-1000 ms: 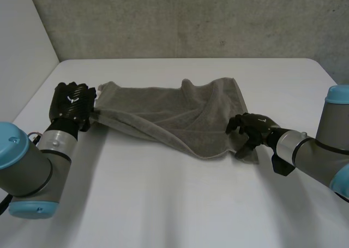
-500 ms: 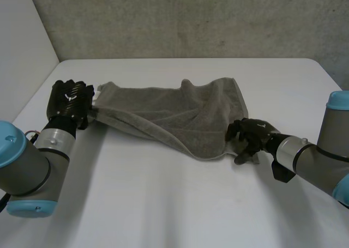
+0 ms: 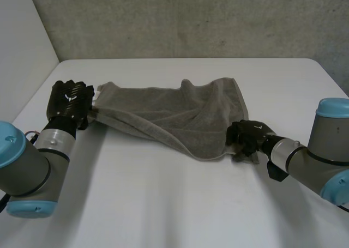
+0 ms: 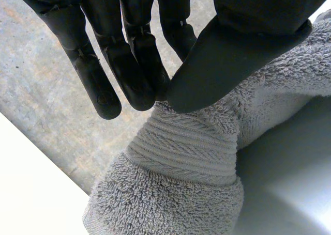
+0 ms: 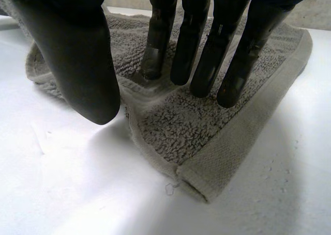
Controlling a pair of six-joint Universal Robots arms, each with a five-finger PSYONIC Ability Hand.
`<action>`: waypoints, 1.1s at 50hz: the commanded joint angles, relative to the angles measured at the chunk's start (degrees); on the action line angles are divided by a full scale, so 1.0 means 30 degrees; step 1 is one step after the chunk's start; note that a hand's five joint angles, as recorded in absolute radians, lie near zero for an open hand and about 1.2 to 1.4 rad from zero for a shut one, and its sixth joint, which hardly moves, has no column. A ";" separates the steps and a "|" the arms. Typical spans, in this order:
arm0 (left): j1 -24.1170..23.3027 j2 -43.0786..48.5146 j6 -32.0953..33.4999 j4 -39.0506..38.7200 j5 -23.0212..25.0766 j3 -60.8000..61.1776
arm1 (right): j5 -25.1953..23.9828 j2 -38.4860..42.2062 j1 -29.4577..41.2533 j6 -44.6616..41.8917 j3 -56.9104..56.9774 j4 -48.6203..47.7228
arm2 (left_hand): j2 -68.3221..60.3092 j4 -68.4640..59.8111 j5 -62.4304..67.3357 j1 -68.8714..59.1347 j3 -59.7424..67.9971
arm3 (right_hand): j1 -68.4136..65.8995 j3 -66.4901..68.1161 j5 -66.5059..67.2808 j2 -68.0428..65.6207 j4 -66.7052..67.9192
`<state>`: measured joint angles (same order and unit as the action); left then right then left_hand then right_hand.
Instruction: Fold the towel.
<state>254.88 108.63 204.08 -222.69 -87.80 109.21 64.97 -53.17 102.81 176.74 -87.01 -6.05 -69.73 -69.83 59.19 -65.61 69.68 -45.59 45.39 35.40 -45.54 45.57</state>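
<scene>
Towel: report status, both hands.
Left hand pinches towel at left corner. Right hand open, fingertips on near-right corner. Rumpled, fold not yet done. Nothing in the way.

Looks softly and evenly lit from above, nothing harsh. Bright but not blown out on the white table (image 3: pixel 180 204) in the head view, with just a faint soft-edged shadow under the near edge of the towel (image 3: pixel 163 114). Goes a lot darker beneath the lifted cloth in the left wrist view. Pale sheen off the tabletop in the right wrist view. Slightly dimmer back at the concrete wall (image 3: pixel 191 19).
</scene>
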 commanded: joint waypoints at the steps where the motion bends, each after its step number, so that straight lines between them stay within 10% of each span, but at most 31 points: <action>1: 0.0000 0.0000 0.0000 0.0022 0.0000 -0.0017 | 0.0375 0.0410 -0.0023 0.0001 0.0438 -0.0064 | -0.3422 -0.3389 0.3603 -0.4796 0.3439 | -0.0165 0.0229 0.0226 -0.0181 0.0169; 11: -0.0029 0.0000 0.0000 0.0022 0.0029 0.0012 | 0.0405 0.0644 -0.0022 0.0001 0.0701 -0.0064 | -0.3422 -0.3389 0.3603 -0.4796 0.3439 | -1.1430 1.1494 1.1492 -1.1447 1.1435; 28: -0.0761 -0.0058 0.0205 0.0725 0.0234 0.1067 | -0.0767 -0.5625 -0.1487 -0.4423 -0.0909 0.2367 | -0.3422 -0.3389 0.3603 -0.4796 0.3439 | -1.1471 1.1536 1.1533 -1.1488 1.1476; 40: -0.1171 -0.1464 0.0292 0.6165 0.0527 0.2326 | -0.0913 -0.6241 -0.3333 -0.9052 -0.3340 0.2924 | -0.3422 -0.3389 0.3603 -0.4796 0.3439 | -1.1471 1.1536 1.1533 -1.1488 1.1476; 44: -0.1259 -0.1814 0.0817 0.9152 0.0527 0.2123 | -0.1001 -0.5568 -0.3392 -0.9052 -0.3341 0.2836 | 1.7037 1.7071 -1.6857 1.5664 -1.7021 | -1.1471 1.1536 1.1533 -1.1488 1.1476; 55: -0.0791 -0.3251 0.1494 1.0598 0.0557 -0.1388 | -0.1089 -0.5069 -0.3363 -0.9052 -0.3867 0.2310 | 1.8046 1.8080 -1.7866 1.6673 -1.8030 | -1.1471 1.1536 1.1533 -1.1488 1.1476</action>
<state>251.70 100.26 208.24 -191.21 -86.17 111.52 61.78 -68.92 92.67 149.53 -97.69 1.90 -14.15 -14.30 3.99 -14.27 14.20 -76.19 76.71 66.56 -75.63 76.48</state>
